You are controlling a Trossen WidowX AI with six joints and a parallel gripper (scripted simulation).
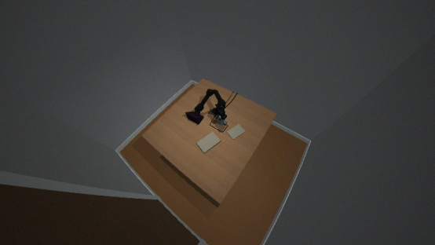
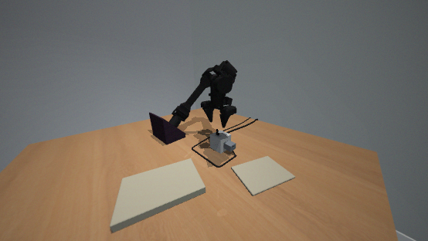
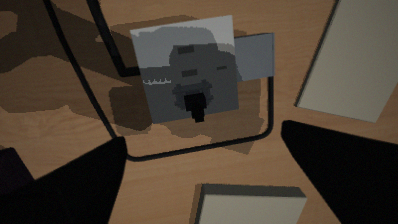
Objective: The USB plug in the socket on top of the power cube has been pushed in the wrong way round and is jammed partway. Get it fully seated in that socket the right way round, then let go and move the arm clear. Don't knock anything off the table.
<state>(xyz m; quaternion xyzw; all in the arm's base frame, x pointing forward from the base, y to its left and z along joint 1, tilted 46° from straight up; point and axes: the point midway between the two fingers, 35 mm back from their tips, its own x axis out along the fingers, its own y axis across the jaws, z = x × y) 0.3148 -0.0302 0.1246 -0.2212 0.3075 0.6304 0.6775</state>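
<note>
The pale grey power cube stands on the table inside a loop of black cable. The black USB plug stands up from the cube's top, near its lower edge in the wrist view. Which way round it sits and how deep cannot be told. Dark slots show in the top beside it. My gripper is open and empty, pointing down above the cube. In the wrist view the plug lies between the fingers' sides but farther up the picture than the tips. The fingers touch nothing.
A blue-grey block juts from the cube's side. The black cable runs around it. A thick pale slab and a thinner one lie nearby. A dark purple wedge stands by the arm's base.
</note>
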